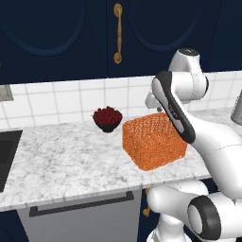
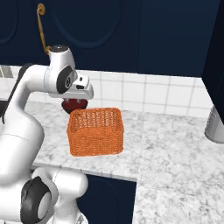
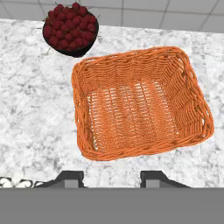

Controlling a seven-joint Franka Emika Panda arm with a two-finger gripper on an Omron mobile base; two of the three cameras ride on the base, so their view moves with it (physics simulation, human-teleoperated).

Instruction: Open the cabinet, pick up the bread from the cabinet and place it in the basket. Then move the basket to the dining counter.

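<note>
The orange woven basket (image 1: 153,139) (image 2: 96,131) (image 3: 140,105) sits on the marble worktop (image 1: 61,156) with nothing inside it. My gripper (image 3: 111,179) (image 2: 78,99) hangs above the basket's rim, looking straight down into it, open with nothing between its fingers. Above the tiled wall, the navy cabinet (image 1: 61,38) (image 2: 144,35) has its arched doors closed, with a brass handle (image 1: 117,33) (image 2: 42,26) on one of them. The bread and the dining counter are out of view.
A dark bowl of red berries (image 1: 108,117) (image 3: 71,30) stands just behind the basket near the wall. A metal cylinder (image 2: 216,124) stands at the far right. A sink (image 1: 4,156) lies at the left, and a grey front with a dark bar handle (image 1: 80,205) runs below.
</note>
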